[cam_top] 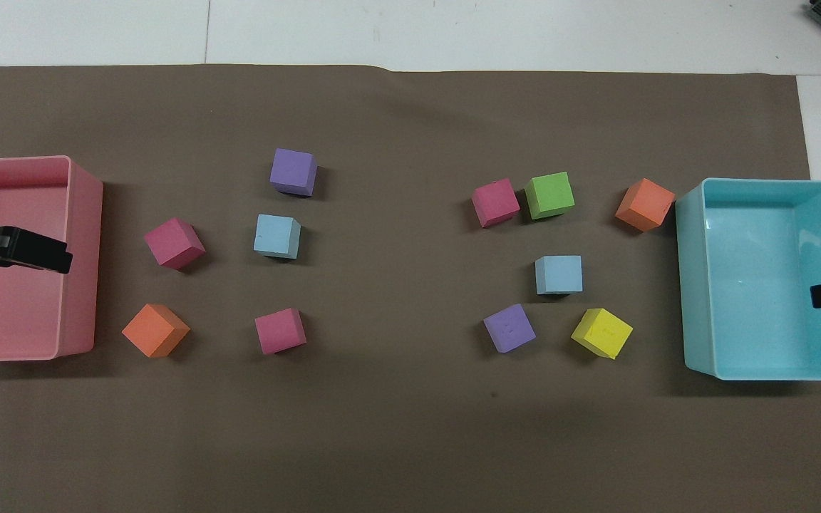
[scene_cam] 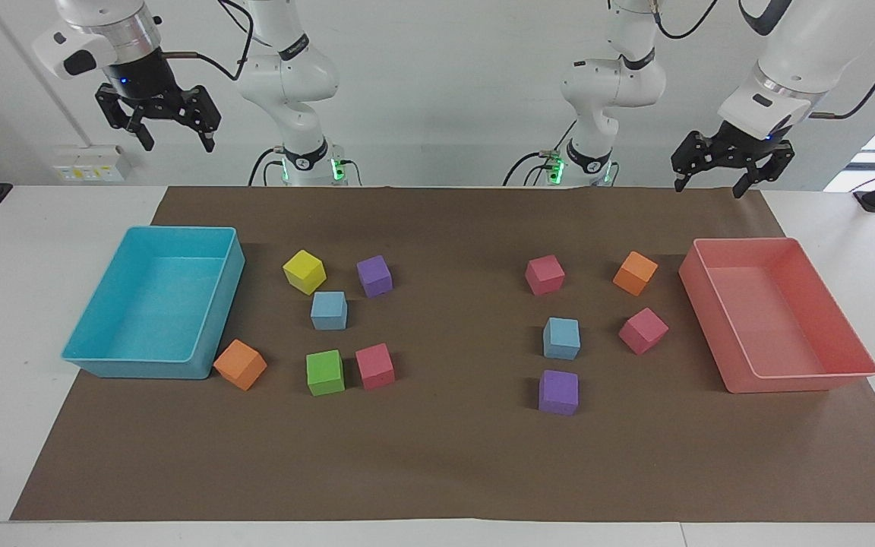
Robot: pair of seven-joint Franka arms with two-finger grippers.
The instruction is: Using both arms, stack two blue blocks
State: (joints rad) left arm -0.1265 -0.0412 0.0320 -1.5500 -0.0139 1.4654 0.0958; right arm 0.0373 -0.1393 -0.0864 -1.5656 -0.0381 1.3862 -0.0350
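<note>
Two light-blue blocks lie on the brown mat, well apart. One blue block (scene_cam: 329,310) (cam_top: 559,275) sits toward the right arm's end, among a yellow, a purple and a green cube. The other blue block (scene_cam: 561,338) (cam_top: 276,236) sits toward the left arm's end, between a pink cube and a purple cube. My right gripper (scene_cam: 178,143) hangs high over the cyan tray's end of the table, open and empty. Raised by the pink tray, my left gripper (scene_cam: 713,186) is also open and holds nothing. Both arms wait.
A cyan tray (scene_cam: 134,370) stands at the right arm's end and a pink tray (scene_cam: 802,384) at the left arm's end. Several other cubes lie about: orange (scene_cam: 240,365), green (scene_cam: 325,372), pink (scene_cam: 374,366), yellow (scene_cam: 304,271), purple (scene_cam: 558,392).
</note>
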